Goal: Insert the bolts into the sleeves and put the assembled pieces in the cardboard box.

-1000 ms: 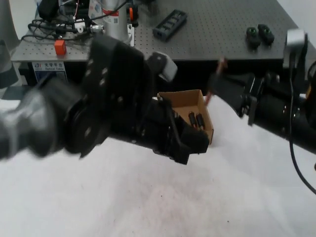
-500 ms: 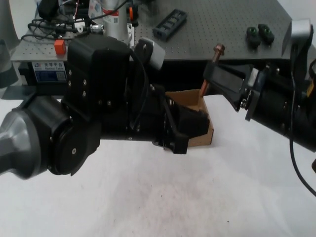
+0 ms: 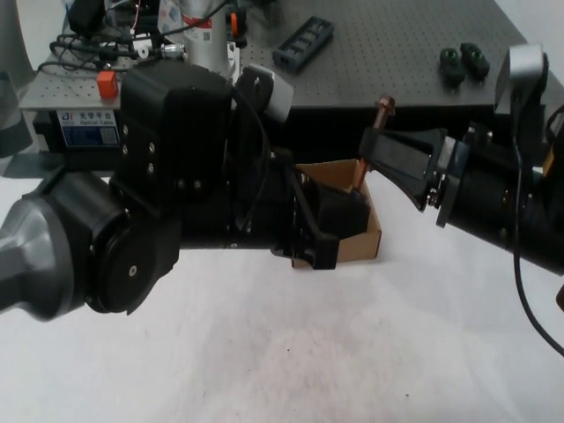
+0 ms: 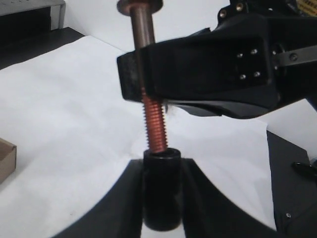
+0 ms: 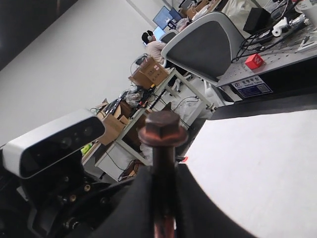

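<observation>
Copper-coloured metal bolt (image 4: 156,126): hex head on top, smooth shank, threaded lower end, standing upright. The threaded tip is at the mouth of the short black cylindrical sleeve (image 4: 161,198) directly below it; cannot tell how deep it sits. Right hand (image 4: 141,74) clamped on bolt shank under the head. Left hand (image 4: 161,171) clenched on the upright sleeve. Both hands meet above the small open brown cardboard box (image 3: 359,247), which sits on the white-covered worktop (image 3: 352,370).

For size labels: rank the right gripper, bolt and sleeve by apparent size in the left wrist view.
Largest: right gripper.
Then bolt and sleeve: they look alike, and the sleeve is nearer the camera, so unranked.
</observation>
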`<action>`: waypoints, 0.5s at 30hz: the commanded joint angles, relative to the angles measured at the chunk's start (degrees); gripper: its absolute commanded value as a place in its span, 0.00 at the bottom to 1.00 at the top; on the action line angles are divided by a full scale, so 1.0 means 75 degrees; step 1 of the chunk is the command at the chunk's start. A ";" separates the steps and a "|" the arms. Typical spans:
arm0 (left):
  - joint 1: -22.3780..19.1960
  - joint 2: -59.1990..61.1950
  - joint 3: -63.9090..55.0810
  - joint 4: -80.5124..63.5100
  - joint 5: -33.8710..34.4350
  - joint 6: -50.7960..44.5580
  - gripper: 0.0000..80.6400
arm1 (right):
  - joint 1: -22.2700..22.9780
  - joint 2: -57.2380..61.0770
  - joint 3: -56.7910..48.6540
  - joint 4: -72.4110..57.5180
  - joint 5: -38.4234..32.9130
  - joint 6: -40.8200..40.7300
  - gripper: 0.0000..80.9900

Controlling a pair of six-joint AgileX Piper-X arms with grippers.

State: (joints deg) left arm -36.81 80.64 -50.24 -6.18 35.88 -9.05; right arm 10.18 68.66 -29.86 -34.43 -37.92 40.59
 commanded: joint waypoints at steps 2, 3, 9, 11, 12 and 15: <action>0.0019 -0.0100 -0.0033 -0.0225 -0.0169 0.0044 0.01 | 0.0028 -0.0047 -0.0013 0.0092 -0.0208 -0.0108 0.04; 0.0019 -0.0100 -0.0033 -0.0225 -0.0203 0.0059 0.01 | 0.0028 -0.0047 -0.0013 0.0092 -0.0208 -0.0108 0.04; 0.0019 -0.0100 -0.0033 -0.0225 -0.0299 0.0247 0.01 | 0.0028 -0.0047 -0.0013 0.0265 -0.0228 -0.0274 0.04; 0.0019 -0.0100 -0.0033 -0.0225 -0.0141 0.0444 0.01 | 0.0028 -0.0047 -0.0013 0.0412 -0.0228 -0.0337 0.04; 0.0019 -0.0100 -0.0033 -0.0225 0.0004 0.0522 0.01 | 0.0042 -0.0047 -0.0013 0.0493 -0.0260 -0.0448 0.04; 0.0019 -0.0100 -0.0033 -0.0225 0.0105 0.0527 0.01 | 0.0064 -0.0047 -0.0013 0.0599 -0.0395 -0.0586 0.04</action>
State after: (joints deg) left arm -36.81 80.64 -50.03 -6.02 36.34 -5.59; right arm 10.18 68.66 -29.86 -32.05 -38.26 37.96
